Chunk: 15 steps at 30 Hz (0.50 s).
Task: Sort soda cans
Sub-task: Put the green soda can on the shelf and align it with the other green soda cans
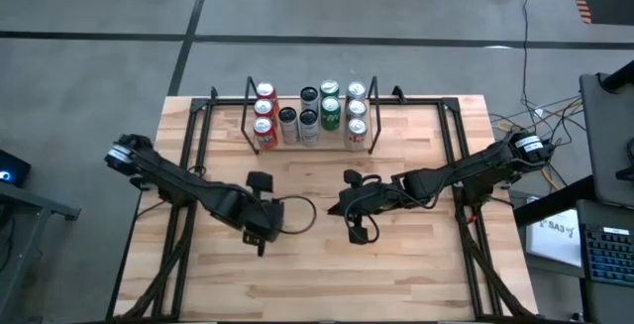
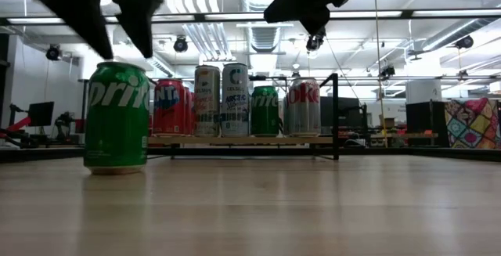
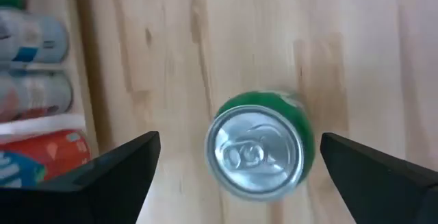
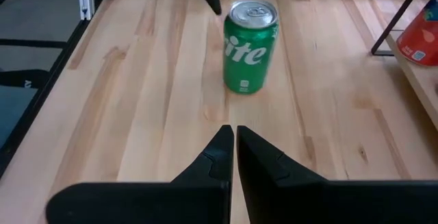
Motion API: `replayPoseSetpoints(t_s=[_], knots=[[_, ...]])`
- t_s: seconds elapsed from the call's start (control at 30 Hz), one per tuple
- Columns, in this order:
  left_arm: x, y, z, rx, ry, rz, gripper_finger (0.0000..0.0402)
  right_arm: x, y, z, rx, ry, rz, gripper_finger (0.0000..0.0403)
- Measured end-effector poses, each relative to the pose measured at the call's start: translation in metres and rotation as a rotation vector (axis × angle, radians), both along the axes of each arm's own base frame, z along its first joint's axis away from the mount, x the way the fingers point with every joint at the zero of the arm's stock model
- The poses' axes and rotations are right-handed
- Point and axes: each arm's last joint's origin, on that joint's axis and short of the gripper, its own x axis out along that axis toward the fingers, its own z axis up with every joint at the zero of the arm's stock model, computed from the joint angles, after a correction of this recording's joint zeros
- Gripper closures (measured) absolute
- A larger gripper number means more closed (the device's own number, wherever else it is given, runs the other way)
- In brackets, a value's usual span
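Two dark grippers are over the wooden table [image 1: 416, 265]. The left gripper [image 3: 239, 176] has its fingers spread wide, one at each lower corner of its own view, and a green can [image 3: 260, 148] stands upright between them, touching neither. In the low view this green can [image 2: 116, 117] stands alone at the left of the frame, with the left gripper above it. The right gripper [image 4: 235, 157] is pressed tight shut and holds nothing, near the middle of the high view. The other soda cans [image 1: 309, 116] stand in rows on a rack [image 1: 374, 116] at the upper middle of the high view.
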Motion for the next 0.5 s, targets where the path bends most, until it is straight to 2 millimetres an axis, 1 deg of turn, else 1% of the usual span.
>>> replayPoseSetpoints(t_s=[0.13, 0.23, 0.4, 0.5], knots=[[-0.017, 0.004, 0.021, -0.103, -0.149, 0.118, 0.0016, 0.003, 0.000, 0.001, 0.000, -0.030, -0.002, 0.0394], [-0.034, 0.005, 0.026, -0.209, -0.273, 0.206, 0.0016, 0.011, 0.002, 0.000, -0.022, -0.095, 0.018, 0.0394], [-0.066, 0.005, 0.015, -0.355, -0.391, 0.311, 0.0016, 0.028, 0.006, -0.006, -0.085, -0.221, 0.059, 0.0394], [-0.078, 0.004, 0.002, -0.422, -0.452, 0.356, 0.0017, 0.036, 0.004, -0.012, -0.103, -0.263, 0.060, 0.0394]])
